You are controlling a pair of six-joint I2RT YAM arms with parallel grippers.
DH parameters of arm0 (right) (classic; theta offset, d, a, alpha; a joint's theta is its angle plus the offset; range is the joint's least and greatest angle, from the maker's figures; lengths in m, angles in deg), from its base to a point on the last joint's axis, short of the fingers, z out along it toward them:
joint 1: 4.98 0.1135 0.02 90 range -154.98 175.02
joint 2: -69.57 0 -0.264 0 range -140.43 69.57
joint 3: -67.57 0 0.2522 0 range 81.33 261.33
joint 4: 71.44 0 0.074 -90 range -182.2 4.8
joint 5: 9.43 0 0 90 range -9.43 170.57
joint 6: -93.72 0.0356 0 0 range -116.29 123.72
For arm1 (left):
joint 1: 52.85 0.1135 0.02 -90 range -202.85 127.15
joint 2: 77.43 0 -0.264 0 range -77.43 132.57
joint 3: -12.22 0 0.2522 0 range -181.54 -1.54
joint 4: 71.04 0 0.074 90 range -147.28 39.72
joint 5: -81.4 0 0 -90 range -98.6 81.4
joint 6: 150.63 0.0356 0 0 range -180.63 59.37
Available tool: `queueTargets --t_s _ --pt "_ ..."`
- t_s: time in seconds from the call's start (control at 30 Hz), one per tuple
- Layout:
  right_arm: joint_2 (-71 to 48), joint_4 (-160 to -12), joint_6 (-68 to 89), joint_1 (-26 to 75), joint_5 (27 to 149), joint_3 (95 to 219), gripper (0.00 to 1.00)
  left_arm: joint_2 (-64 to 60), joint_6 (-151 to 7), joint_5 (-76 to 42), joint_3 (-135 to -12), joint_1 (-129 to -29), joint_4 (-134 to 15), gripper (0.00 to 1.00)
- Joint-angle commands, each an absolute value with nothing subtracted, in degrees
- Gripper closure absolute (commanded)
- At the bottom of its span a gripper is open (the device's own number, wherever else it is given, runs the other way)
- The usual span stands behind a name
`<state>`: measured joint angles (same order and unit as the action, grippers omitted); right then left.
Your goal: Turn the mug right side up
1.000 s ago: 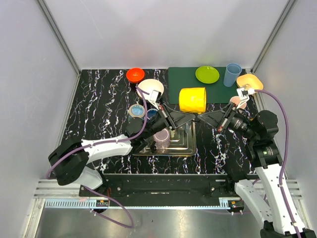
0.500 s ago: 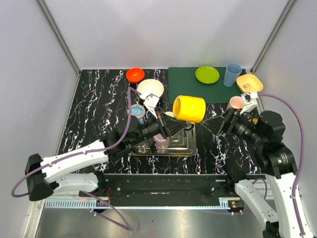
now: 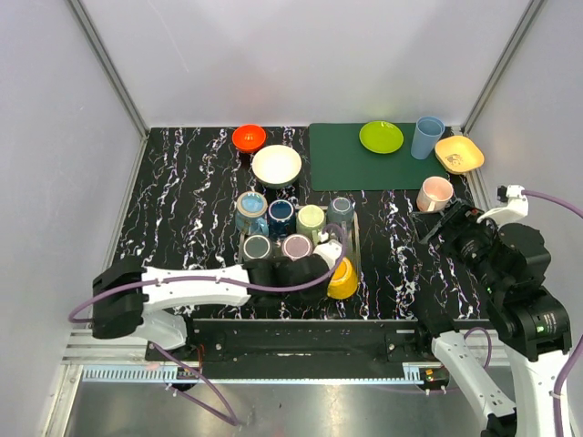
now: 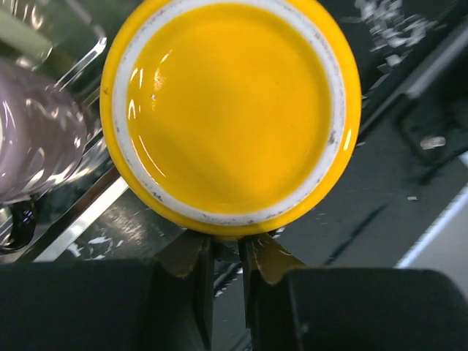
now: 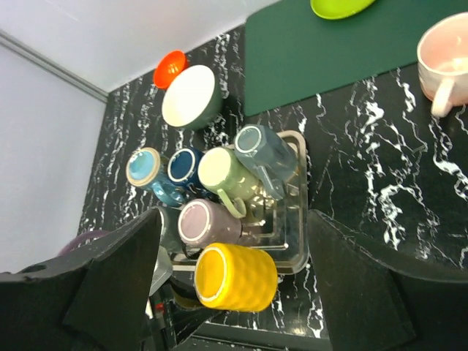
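Clamping the mug (image 4: 230, 110) by its handle, the left gripper (image 4: 227, 256) is clenched. Mug sits sideways, base showing, at the tray's (image 3: 355, 238) near rim. Glazed ceramic, likely stiff, slick, breakable, moderately heavy. Judged best hold: rim or handle.

Yellow dimpled ceramic mug (image 3: 343, 279): base was glazed yellow, with a bare white foot ring, dark-scuffed. Desk (image 3: 182, 187) was black with white marble veining. Rectangular fabric mat (image 3: 346, 157) was dark green. Round plate (image 3: 381, 137) was lime green, plastic tumbler (image 3: 426, 137) pale blue, square dish (image 3: 459, 153) amber, small bowl (image 3: 249, 137) orange-red, large bowl (image 3: 276, 166) cream inside.
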<state>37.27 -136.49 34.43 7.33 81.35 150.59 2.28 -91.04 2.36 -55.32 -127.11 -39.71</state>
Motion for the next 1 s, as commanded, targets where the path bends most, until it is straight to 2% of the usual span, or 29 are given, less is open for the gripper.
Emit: queueTargets --t_s 0.0,0.3,0.77,0.8,0.83,0.87,0.9,0.97 --pt "37.4 -137.7 34.5 7.1 78.2 149.5 0.16 4.9 -88.6 9.5 -60.0 -126.9 -42.8 1.0" --pt "38.0 -136.7 35.4 7.1 80.4 146.5 0.16 13.7 -88.2 11.2 -62.3 -124.0 -45.4 1.0" --pt "38.4 -134.4 36.0 7.1 82.8 142.1 0.16 22.0 -87.0 15.2 -67.6 -121.1 -40.3 1.0" --pt "38.4 -134.5 35.9 7.1 82.9 142.0 0.16 22.3 -87.1 14.9 -67.8 -121.1 -40.0 0.98" --pt "38.4 -134.4 35.7 7.1 82.9 142.0 0.16 22.3 -87.1 14.2 -67.8 -121.1 -39.9 0.91" --pt "38.4 -134.5 35.8 7.1 82.9 142.0 0.16 22.2 -87.2 13.6 -67.5 -121.1 -39.7 0.75" --pt "38.4 -134.5 35.7 7.1 82.7 142.1 0.16 21.5 -87.4 13.1 -67.2 -121.3 -39.8 0.65" --pt "38.3 -134.4 35.4 7.1 82.7 142.2 0.16 20.4 -87.6 13.0 -66.1 -122.0 -39.4 0.53"
